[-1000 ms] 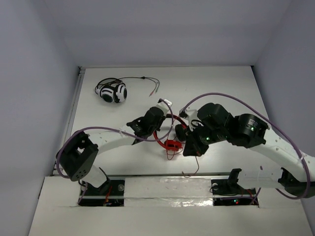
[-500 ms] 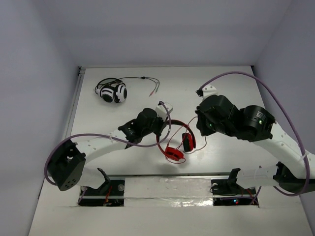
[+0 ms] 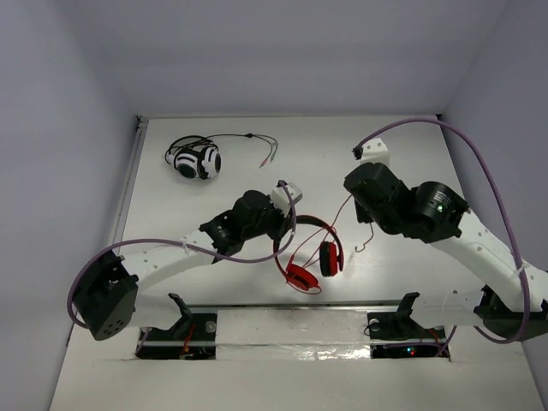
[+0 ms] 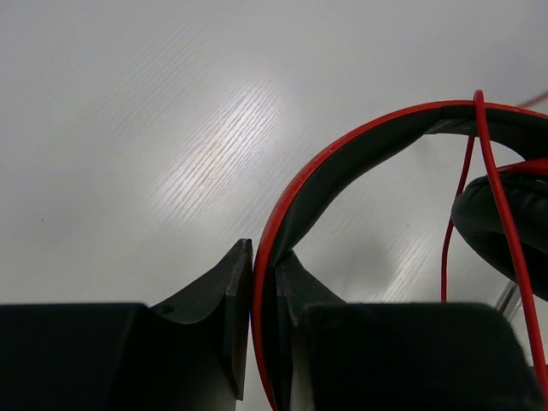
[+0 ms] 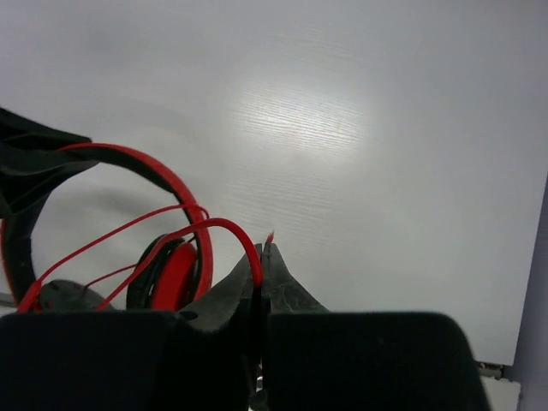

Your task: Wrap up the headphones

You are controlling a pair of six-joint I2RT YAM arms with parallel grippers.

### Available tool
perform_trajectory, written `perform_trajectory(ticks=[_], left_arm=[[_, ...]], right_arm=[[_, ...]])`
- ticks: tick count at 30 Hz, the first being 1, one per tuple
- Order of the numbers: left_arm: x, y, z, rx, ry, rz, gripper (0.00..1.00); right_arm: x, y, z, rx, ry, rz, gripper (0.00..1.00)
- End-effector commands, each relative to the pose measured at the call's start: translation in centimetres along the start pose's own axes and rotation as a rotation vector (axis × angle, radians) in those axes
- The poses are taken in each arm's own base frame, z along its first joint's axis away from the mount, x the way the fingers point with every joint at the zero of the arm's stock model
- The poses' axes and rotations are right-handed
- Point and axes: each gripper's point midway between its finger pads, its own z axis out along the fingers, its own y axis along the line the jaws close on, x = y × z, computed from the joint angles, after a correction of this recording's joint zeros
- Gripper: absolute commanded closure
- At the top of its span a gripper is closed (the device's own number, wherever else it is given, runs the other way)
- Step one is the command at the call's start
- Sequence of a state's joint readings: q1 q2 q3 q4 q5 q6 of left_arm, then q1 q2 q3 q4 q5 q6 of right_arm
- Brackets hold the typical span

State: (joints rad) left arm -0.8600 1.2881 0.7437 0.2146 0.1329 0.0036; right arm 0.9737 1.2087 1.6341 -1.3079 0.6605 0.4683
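The red headphones (image 3: 310,250) hang above the table's near middle, ear cups (image 3: 328,258) low. My left gripper (image 3: 281,224) is shut on the red-and-black headband (image 4: 342,163) and holds it up. In the left wrist view the jaws pinch the band edge-on, and the thin red cable (image 4: 501,214) runs over the band. My right gripper (image 3: 358,199) is shut on the red cable (image 5: 224,231), to the right of the headphones. The cable stretches from the cups up to it, and its tail (image 3: 370,236) hangs below. In the right wrist view the headphones (image 5: 171,257) sit at the lower left.
Black-and-white headphones (image 3: 196,160) with a black cable (image 3: 248,139) lie at the far left of the table. A raised rail (image 3: 128,193) runs along the left edge. White walls enclose the table on three sides.
My right gripper has risen and drawn back to the right and away with the cable, pulling it taut. The left gripper has shifted slightly right, still gripping the headband; the headphones now hang slightly higher.
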Motion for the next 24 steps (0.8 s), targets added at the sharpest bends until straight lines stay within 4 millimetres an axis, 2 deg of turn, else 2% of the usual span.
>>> perform_trajectory(ticks=[1, 3, 4, 7, 8, 9, 10, 11, 14, 15, 16, 17, 18, 20, 24], left_arm=[[-6.4, -2.7, -2.2, 0.131, -0.204, 0.021, 1.00], [-7.2, -2.8, -2.7, 0.143, -0.232, 0.020, 1.00], [-7.9, -3.4, -3.1, 0.178, -0.253, 0.024, 1.00], [-9.5, -4.0, -4.2, 0.235, -0.313, 0.028, 1.00], [-9.9, -4.3, -4.4, 0.246, -0.327, 0.018, 1.00], [-10.7, -3.9, -4.6, 0.243, -0.349, 0.008, 1.00], [-11.4, -3.8, -5.2, 0.270, -0.372, 0.011, 1.00], [-12.0, -3.9, -5.5, 0.291, -0.389, -0.001, 1.00], [-13.7, -4.1, -6.9, 0.362, -0.450, 0.005, 1.00], [-14.0, -4.2, -7.2, 0.377, -0.460, -0.016, 1.00], [-14.8, -4.5, -7.5, 0.394, -0.483, -0.015, 1.00], [-15.2, -4.2, -7.7, 0.389, -0.494, -0.027, 1.00], [-15.7, -4.0, -8.0, 0.392, -0.504, -0.046, 1.00], [-16.9, -4.0, -8.4, 0.389, -0.527, -0.057, 1.00], [-19.0, -3.7, -9.3, 0.378, -0.565, -0.088, 1.00]], right_arm=[[-1.3, -0.6, 1.8, 0.086, -0.081, 0.058, 1.00], [-1.5, -0.9, 2.1, 0.073, -0.108, 0.102, 1.00], [-1.5, -0.5, 2.6, 0.062, -0.126, 0.119, 1.00], [-1.9, -0.8, 2.7, 0.054, -0.179, 0.186, 1.00], [-1.3, -0.8, 3.1, 0.054, -0.181, 0.189, 1.00], [-1.5, -1.1, 2.5, 0.033, -0.210, 0.219, 1.00], [-2.0, -0.7, 2.4, 0.005, -0.241, 0.253, 1.00], [-1.2, -0.4, 2.9, -0.011, -0.235, 0.256, 1.00], [-1.7, -0.2, 2.6, -0.061, -0.298, 0.318, 1.00], [-0.9, 0.0, 3.3, -0.063, -0.289, 0.308, 0.99], [-1.6, 0.2, 2.8, -0.096, -0.329, 0.343, 0.99], [-1.7, 0.7, 2.7, -0.136, -0.342, 0.352, 0.98], [-0.8, 1.2, 3.2, -0.154, -0.340, 0.347, 0.97], [-2.0, 1.6, 2.3, -0.226, -0.416, 0.405, 0.93], [-2.0, 3.1, 2.3, -0.328, -0.475, 0.421, 0.83]])
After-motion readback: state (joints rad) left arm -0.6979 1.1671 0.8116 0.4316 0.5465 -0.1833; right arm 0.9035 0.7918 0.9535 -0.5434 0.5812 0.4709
